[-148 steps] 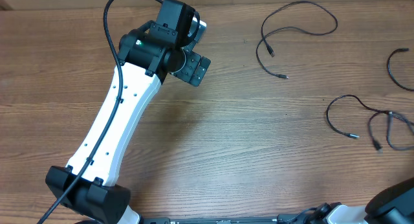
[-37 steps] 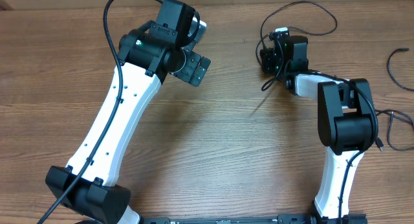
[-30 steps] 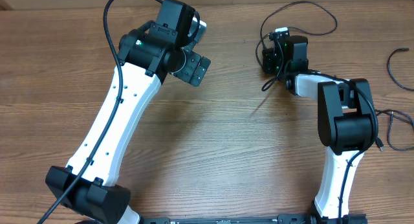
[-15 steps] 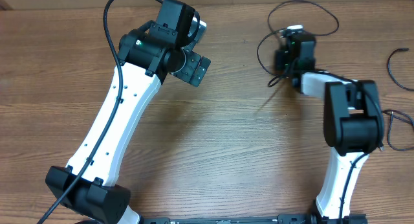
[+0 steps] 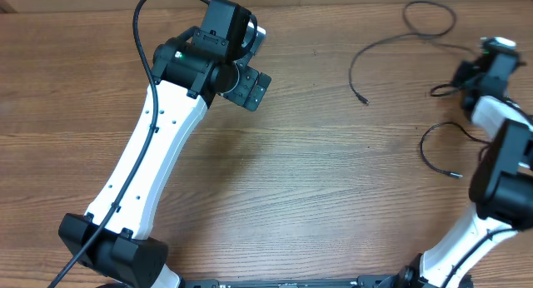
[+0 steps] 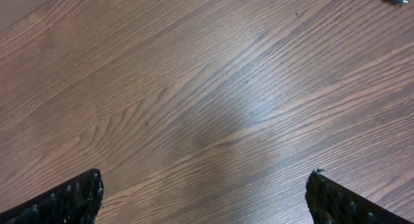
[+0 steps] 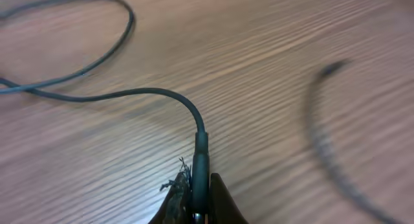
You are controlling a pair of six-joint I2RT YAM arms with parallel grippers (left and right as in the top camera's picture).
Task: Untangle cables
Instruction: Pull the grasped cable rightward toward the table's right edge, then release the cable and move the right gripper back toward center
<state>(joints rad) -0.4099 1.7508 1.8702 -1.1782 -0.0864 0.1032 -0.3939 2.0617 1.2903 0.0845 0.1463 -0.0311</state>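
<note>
The right hand is pinching the plug end of a thin dark cable between its closed fingers, and the cord is rising out of the grip and curving off to the left across the table. Seen from overhead, that hand is sitting at the far right edge of the table, and the cable is trailing from it toward the middle, with 1 loop lying near the far edge and a free end resting on bare wood. A second cable is lying just in front of the right arm, and part of it is hidden under the arm, so whether the 2 are crossing there cannot be told. The left hand is hanging wide open above bare wood at the left of the table, holding nothing. The step in hand is looking like drawing the gripped cable to the right, toward its neighbours. Doing it well is likely meaning pulling low and slowly along the table, so the loop is opening out rather than tightening into a knot, and watching that the trailing length is not sweeping into the second cable. The pinch is sitting right at the plug, so a steady grip is mattering more than speed.
</note>
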